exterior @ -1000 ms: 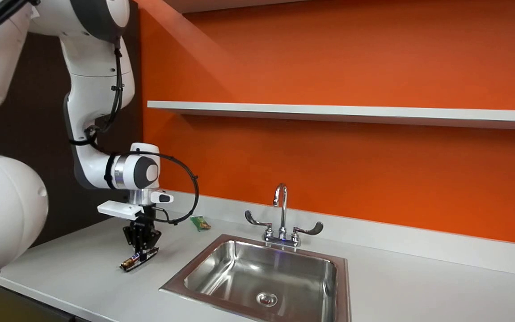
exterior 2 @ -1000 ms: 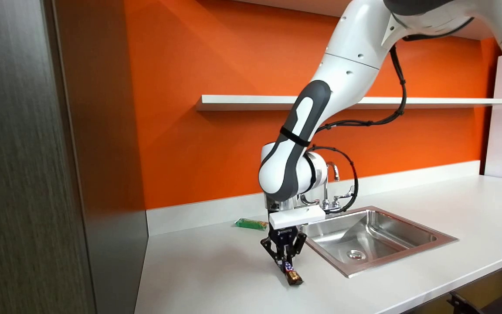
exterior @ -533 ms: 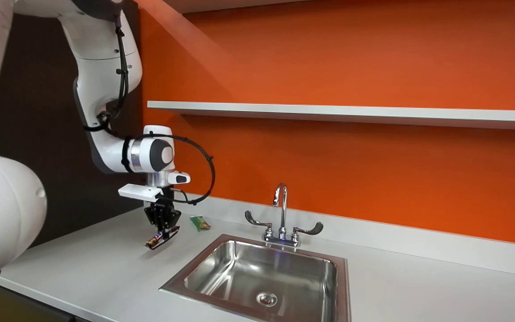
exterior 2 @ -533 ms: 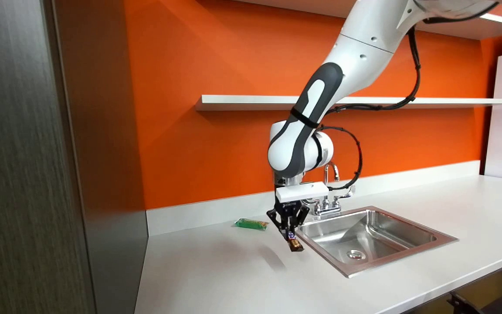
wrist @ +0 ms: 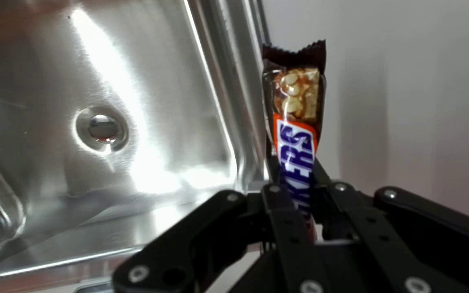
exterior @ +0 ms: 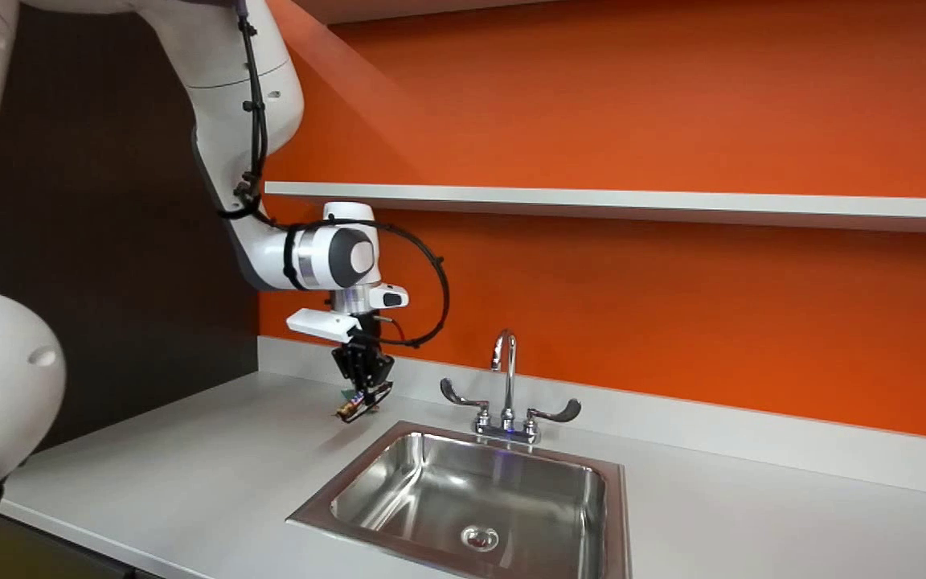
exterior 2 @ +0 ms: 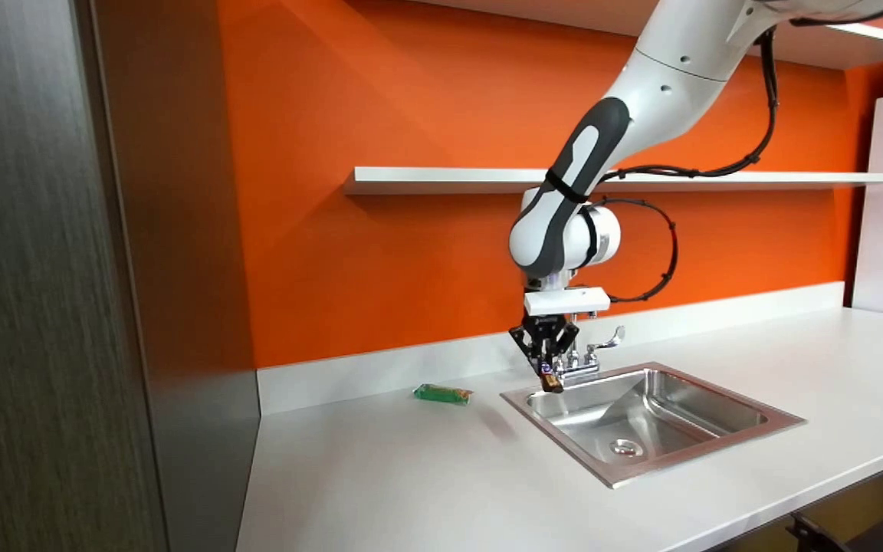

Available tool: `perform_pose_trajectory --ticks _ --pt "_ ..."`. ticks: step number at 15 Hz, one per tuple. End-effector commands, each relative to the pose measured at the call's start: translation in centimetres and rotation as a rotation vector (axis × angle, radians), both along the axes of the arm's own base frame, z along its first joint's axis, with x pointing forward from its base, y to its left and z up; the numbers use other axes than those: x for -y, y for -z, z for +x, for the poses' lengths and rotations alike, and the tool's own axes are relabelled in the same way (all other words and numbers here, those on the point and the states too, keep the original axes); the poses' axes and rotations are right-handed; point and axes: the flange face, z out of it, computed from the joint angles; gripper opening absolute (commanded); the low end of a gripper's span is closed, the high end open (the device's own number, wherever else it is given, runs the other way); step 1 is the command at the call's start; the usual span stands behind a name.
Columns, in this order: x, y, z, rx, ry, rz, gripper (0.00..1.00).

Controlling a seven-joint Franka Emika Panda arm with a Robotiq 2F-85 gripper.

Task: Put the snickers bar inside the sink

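Note:
My gripper [exterior: 370, 392] is shut on the snickers bar [exterior: 348, 410] and holds it in the air, clear of the counter. The wrist view shows the brown bar [wrist: 295, 93] with its printed label between the fingers [wrist: 297, 175]; its far end sticks out past them and its near end is partly hidden. The steel sink [exterior: 358, 472] lies beside the gripper; in the wrist view the basin [wrist: 169, 134] with its drain is left of the bar, which overlaps the basin's edge. The gripper [exterior 2: 545, 364], bar [exterior 2: 552, 382] and sink [exterior 2: 710, 447] also show in an exterior view.
A green packet [exterior 2: 441, 395] lies on the counter near the back wall, partly hidden behind the gripper in an exterior view. The chrome faucet [exterior: 509, 386] with two handles stands behind the sink. A white shelf [exterior: 632, 199] runs along the orange wall above.
The gripper has lifted the snickers bar off the counter and carried it up, back and toward the sink. The sink and green packet have stayed in place.

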Motion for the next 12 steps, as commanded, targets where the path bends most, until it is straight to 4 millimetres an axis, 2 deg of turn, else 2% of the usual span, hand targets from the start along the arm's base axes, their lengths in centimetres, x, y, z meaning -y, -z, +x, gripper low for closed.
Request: perform_pose_trajectory --ticks 1,3,6,12 --pt "5.1 -0.5 1.5 0.002 0.042 -0.015 0.04" --pt "7.7 0.2 2.1 -0.002 0.069 -0.023 0.04" --pt "10.2 1.7 2.8 -0.015 0.094 -0.03 0.04" --pt "12.0 5.9 3.5 -0.058 0.123 -0.028 0.04"
